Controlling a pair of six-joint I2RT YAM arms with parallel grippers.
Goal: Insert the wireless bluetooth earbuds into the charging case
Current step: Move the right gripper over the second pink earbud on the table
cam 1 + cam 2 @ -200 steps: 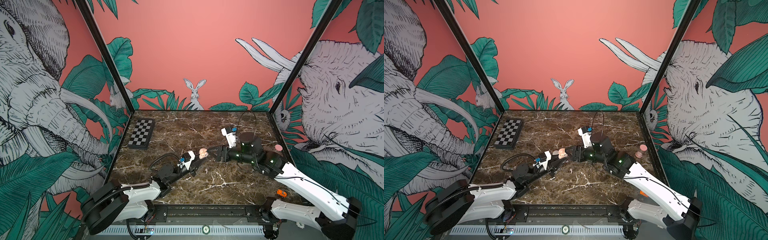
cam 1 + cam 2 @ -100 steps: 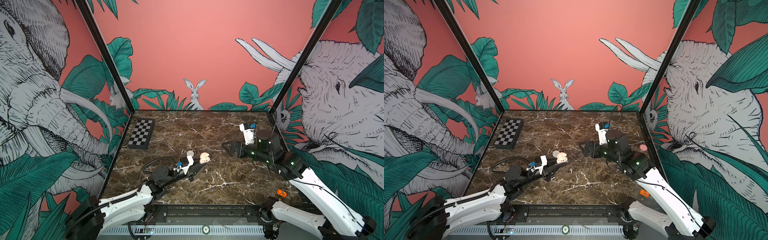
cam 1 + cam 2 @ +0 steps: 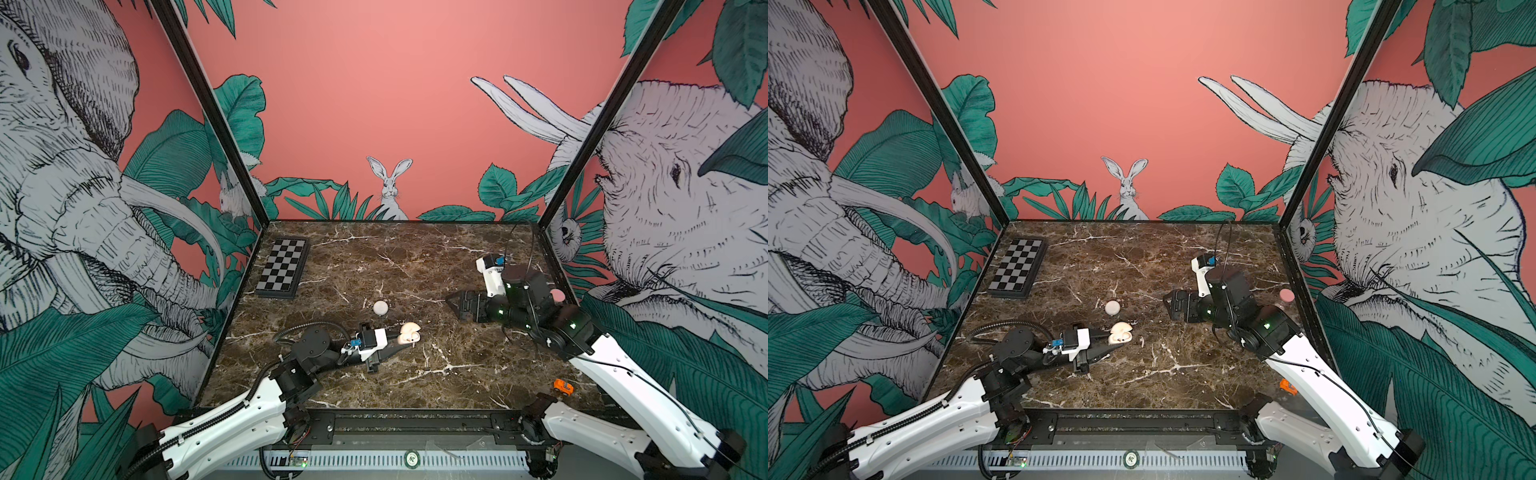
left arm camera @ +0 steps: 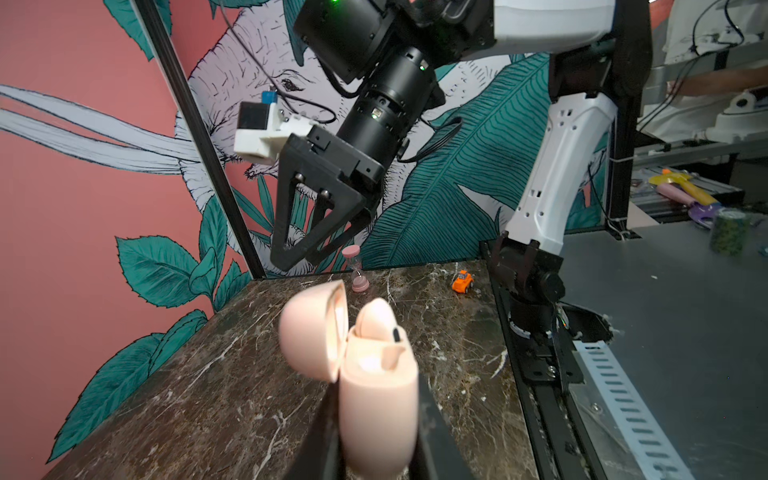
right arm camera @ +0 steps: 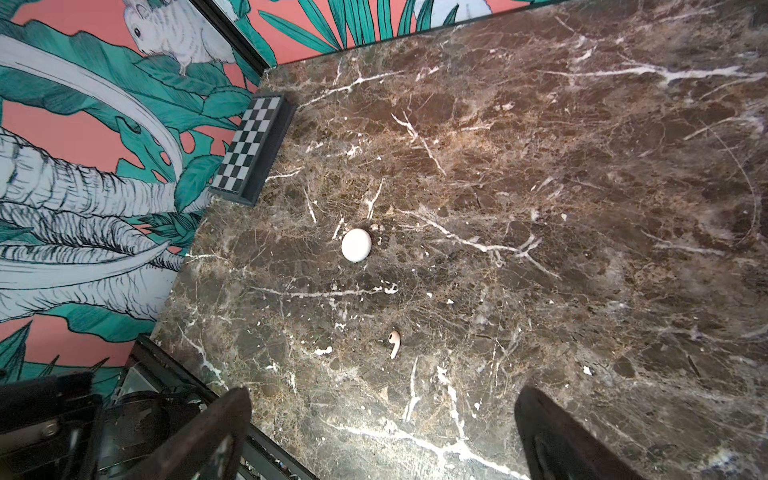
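Brown marble surface (image 3: 415, 257) with white veins, boxed in by coral wallpaper with elephants, a rabbit and green leaves. The left gripper (image 3: 394, 344) is clamped tight on the pale pink charging case (image 3: 409, 333), held well above the middle of the surface with its lid (image 4: 312, 328) swung open. The left wrist view shows a seated earbud (image 4: 374, 318) already in the case; the slot beside it looks empty. The right gripper (image 3: 455, 306) is spread fully wide with nothing in it, raised off the surface right of centre and aimed toward the case. Key relation: the loose earbud (image 5: 394, 344) lies flat on the surface ahead of the right gripper, roughly centred between its fingers (image 5: 216, 428), on the way to the round white puck (image 5: 356, 245). Its long axis runs along the reach direction, stem tip toward the gripper and bulb toward the puck. Closing would therefore pinch across the stem, and probably little wrist turn is needed, just forward and down. In both top views it is only a pale fleck just beside the case, easy to confuse with veins. The left arm is nearer but busy with the case, so the pick likely falls to the free right arm. Clutter: chessboard (image 3: 282, 268) at the far left, pink sand timer (image 4: 359, 270) and orange toy car (image 4: 462, 281) along the right edge. No readable writing or brand; the round badge (image 3: 411, 458) on the front rail is too small to read.
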